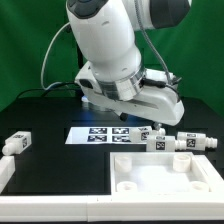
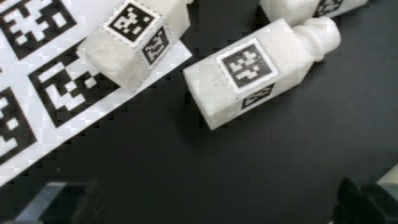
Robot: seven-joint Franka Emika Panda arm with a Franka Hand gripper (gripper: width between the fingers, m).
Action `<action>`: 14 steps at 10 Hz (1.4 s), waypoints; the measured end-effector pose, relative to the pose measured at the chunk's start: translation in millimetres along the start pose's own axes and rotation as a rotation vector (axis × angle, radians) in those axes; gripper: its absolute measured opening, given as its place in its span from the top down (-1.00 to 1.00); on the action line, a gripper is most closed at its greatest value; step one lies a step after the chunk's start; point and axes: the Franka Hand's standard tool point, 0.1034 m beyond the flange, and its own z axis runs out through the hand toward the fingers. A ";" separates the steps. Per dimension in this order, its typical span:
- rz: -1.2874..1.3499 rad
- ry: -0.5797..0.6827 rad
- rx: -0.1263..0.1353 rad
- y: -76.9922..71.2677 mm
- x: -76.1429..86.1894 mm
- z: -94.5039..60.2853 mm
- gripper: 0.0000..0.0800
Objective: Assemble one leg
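In the wrist view a white leg (image 2: 258,72) with a black-and-white tag lies on the black table, tilted, straight ahead of my gripper (image 2: 210,205). The jaws are wide apart and empty, with dark fingertips (image 2: 365,200) at the frame's edge. A second leg (image 2: 143,35) rests against the marker board (image 2: 45,90), and part of a third (image 2: 329,8) shows beyond it. In the exterior view my gripper (image 1: 152,112) hovers just above the legs (image 1: 158,142) lying at the marker board's right end.
The large white tray-like part (image 1: 160,172) lies at the front. Another leg (image 1: 200,143) lies at the exterior view's right and one (image 1: 20,142) at its left. A white part (image 1: 5,175) sits at the front left edge. The marker board (image 1: 100,133) lies under the arm.
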 end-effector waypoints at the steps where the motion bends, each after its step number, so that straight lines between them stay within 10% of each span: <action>1: -0.001 0.000 0.000 0.0 0.0 0.2 -0.62; 4: 0.174 0.000 0.002 -1.3 -3.0 1.6 -0.62; 7: 0.432 0.024 0.090 -6.8 -8.2 6.4 -0.62; 12: 0.707 0.028 0.097 -9.4 -10.2 9.9 -0.62; 14: 1.045 0.080 0.188 -3.3 -19.5 30.9 -0.62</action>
